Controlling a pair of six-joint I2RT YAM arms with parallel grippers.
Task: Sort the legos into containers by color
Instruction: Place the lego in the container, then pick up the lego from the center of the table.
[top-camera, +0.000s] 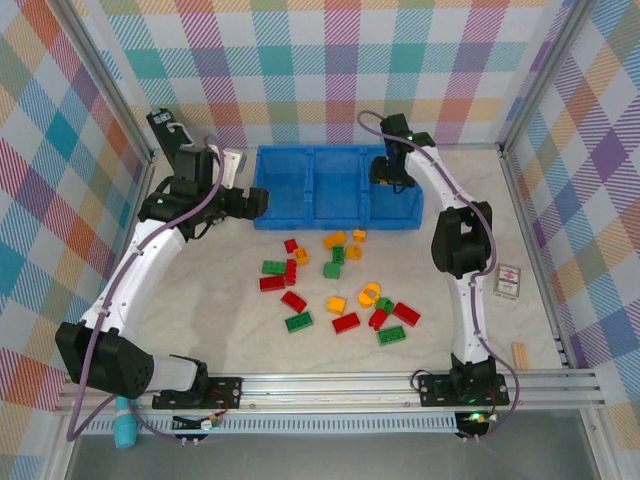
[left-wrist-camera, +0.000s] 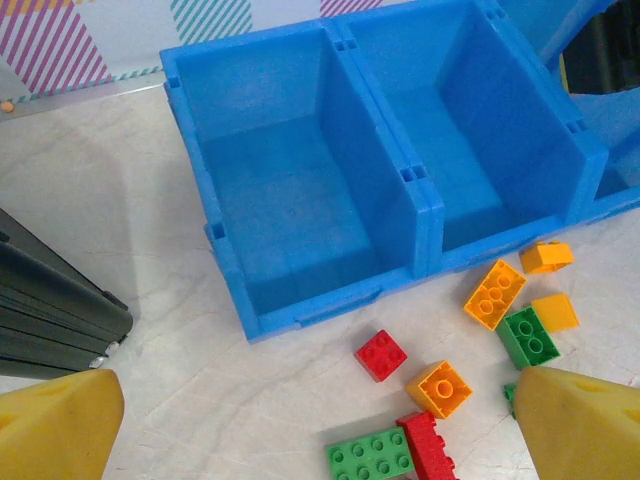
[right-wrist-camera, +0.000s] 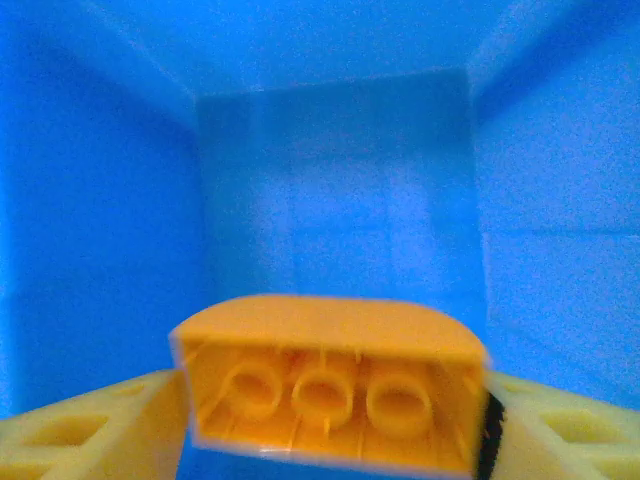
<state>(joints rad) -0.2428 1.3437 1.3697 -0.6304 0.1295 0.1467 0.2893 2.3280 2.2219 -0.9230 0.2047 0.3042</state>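
From above, the right end effector (top-camera: 392, 175) hangs over the right-hand compartment of the tray (top-camera: 310, 218), upper middle of frame. Loose legos (top-camera: 333, 270) litter the bench (top-camera: 220, 310) below.

At the left wrist, the left end effector (left-wrist-camera: 320, 425) gapes wide and empty at the bottom edge.

At the right wrist, a blurred orange brick (right-wrist-camera: 330, 350), hollow underside showing, sits pinched between the fingers, low in frame. I'd release it squarely over the blue floor, clear of the walls.

Legos (top-camera: 336, 304) before 3 containers (top-camera: 300, 218)
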